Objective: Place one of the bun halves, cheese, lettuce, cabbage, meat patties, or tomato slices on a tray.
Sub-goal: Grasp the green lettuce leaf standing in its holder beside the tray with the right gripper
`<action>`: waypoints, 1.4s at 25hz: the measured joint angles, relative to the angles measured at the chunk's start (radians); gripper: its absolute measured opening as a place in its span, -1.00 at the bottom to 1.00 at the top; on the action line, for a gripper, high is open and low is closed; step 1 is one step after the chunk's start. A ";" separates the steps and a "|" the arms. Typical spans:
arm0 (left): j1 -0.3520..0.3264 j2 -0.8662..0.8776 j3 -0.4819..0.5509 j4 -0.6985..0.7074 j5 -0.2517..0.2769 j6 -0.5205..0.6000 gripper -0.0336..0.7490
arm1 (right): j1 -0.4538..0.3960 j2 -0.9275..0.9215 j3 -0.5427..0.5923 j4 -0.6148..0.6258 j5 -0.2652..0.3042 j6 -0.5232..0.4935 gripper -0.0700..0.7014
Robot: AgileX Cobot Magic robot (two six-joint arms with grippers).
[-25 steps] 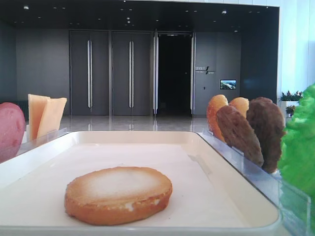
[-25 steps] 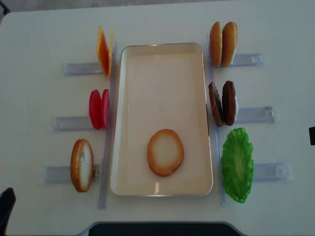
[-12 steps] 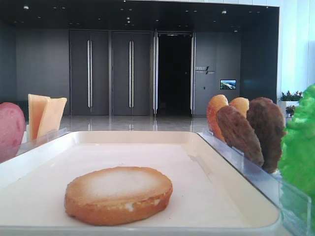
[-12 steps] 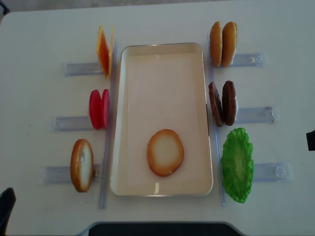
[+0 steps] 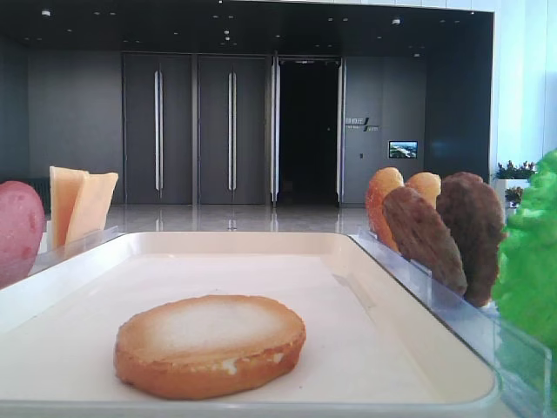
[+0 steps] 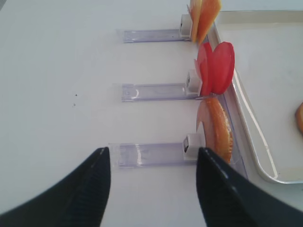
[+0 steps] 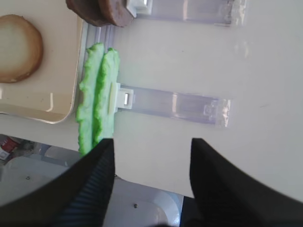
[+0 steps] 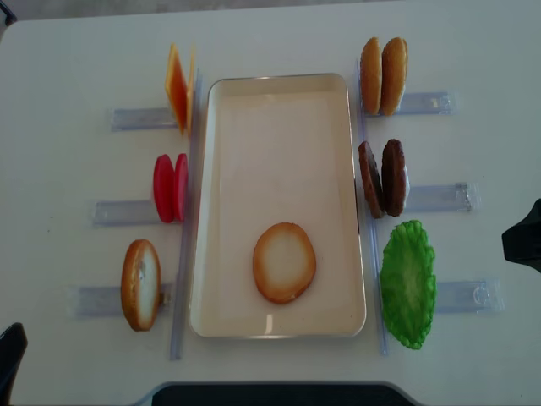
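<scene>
One bun half (image 8: 284, 261) lies flat on the cream tray (image 8: 279, 110), toward its near end. Another bun half (image 8: 140, 283) stands in the left rack, and two more (image 8: 383, 75) stand at the far right. Cheese (image 8: 178, 87) and tomato slices (image 8: 170, 187) stand left of the tray, meat patties (image 8: 381, 178) and lettuce (image 8: 407, 282) to its right. I cannot pick out cabbage. My right gripper (image 7: 152, 142) is open and empty, over bare table beside the lettuce (image 7: 98, 94). My left gripper (image 6: 153, 150) hangs open and empty, left of the racked bun half (image 6: 217, 127).
Clear plastic racks (image 8: 439, 199) stick out from both long sides of the tray. A clear strip (image 8: 182, 279) runs along the tray's left rim. The table's near edge (image 8: 270, 391) lies just below the tray. The right arm (image 8: 522, 237) shows at the right edge.
In the overhead view the right gripper has come further in from the right edge. The food and the left gripper have not moved.
</scene>
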 joint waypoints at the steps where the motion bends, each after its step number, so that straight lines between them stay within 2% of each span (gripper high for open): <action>1: 0.000 0.000 0.000 0.000 0.000 0.000 0.23 | 0.000 0.000 0.000 0.011 0.000 0.000 0.16; 4: 0.000 0.000 0.000 0.000 0.000 0.000 0.19 | 0.015 0.000 0.000 0.031 0.000 0.003 0.16; 7: 0.000 0.000 0.000 0.001 0.000 0.000 0.06 | 0.081 0.000 0.000 0.036 0.000 0.039 0.16; 11: 0.000 0.000 0.000 0.001 0.000 0.000 -0.12 | 0.221 0.000 0.000 0.035 0.000 0.136 0.16; 14: 0.000 0.000 0.000 0.001 0.000 0.000 -0.16 | 0.335 0.004 0.000 0.019 -0.004 0.223 0.16; 16: 0.000 0.000 0.000 0.001 0.000 0.001 -0.16 | 0.398 0.020 0.000 -0.011 -0.018 0.281 0.16; 20: 0.000 0.000 0.000 0.001 0.000 0.001 -0.17 | 0.489 0.071 0.000 -0.090 -0.084 0.367 0.16; 26: 0.000 0.000 0.000 0.001 0.000 0.001 -0.17 | 0.503 0.181 0.000 -0.192 -0.145 0.410 0.16; 35: 0.000 0.000 0.000 0.001 0.000 0.002 -0.17 | 0.504 0.250 0.000 -0.231 -0.188 0.435 0.16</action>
